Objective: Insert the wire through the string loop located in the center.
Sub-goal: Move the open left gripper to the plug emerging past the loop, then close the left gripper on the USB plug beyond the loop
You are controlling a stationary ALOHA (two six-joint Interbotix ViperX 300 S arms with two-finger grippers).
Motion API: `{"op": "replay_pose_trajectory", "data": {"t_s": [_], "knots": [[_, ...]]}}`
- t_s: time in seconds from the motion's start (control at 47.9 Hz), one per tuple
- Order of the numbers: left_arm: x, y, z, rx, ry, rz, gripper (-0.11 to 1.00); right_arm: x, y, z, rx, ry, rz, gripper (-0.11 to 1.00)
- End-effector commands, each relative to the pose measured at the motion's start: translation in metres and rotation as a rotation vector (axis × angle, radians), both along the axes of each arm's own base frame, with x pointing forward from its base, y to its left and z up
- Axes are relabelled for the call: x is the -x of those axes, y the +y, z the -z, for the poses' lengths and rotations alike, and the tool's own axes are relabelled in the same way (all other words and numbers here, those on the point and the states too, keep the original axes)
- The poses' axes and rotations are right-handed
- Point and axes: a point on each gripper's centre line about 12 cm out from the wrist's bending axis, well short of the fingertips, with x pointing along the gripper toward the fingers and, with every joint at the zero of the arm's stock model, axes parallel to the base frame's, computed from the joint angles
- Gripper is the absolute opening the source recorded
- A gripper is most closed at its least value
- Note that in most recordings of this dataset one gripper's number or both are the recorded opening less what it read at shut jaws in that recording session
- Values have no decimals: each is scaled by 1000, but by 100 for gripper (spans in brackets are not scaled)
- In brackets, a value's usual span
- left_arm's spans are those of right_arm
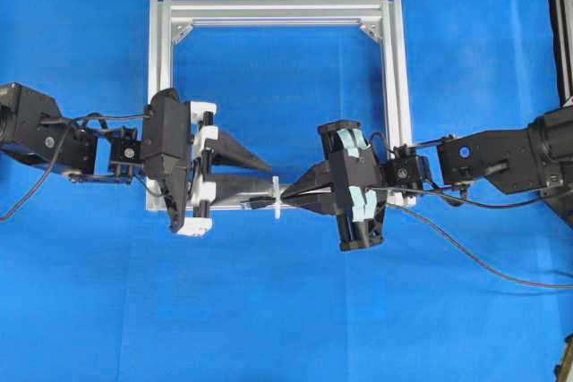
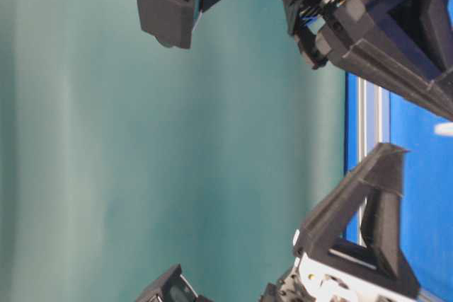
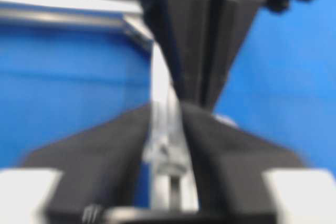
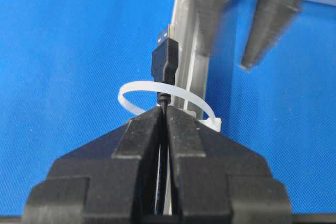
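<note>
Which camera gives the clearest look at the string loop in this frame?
The right wrist view: the string loop shows sharp and whole, the wire plug standing through it. Overhead it is a tiny white fleck. The left wrist view is too blurred to tell; the table-level view shows none.

Black wire [image 4: 164,66] – whitish string loop [image 4: 168,98], silver frame [image 1: 277,11], blue table [image 1: 286,328].

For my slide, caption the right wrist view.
Right end effector pinches the wire, its plug poking through the string loop beside the rail.
</note>
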Motion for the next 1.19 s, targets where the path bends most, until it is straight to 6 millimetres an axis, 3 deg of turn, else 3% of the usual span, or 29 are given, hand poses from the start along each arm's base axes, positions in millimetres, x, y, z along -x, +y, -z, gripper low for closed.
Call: {"op": "replay_pose_trajectory", "data": {"t_s": [0.0, 0.146, 0.209, 0.71, 1.17], "knots": [[-3, -4, -16, 6, -49, 11, 39, -3, 0, -9, -6, -32, 2, -1], [-3, -8, -17, 15, -51, 20, 81, -3, 1, -9, -6, -33, 1, -1], [-3, -9, -16, 14, -50, 22, 90, -3, 1, -9, -6, -33, 1, -1], [-5, -11, -16, 14, -33, 27, 91, -3, 0, -9, -5, -32, 1, -1], [-11, -16, 11, 4, 171, 42, 90, -3, 1, -8, -3, -31, -1, -1]]}}
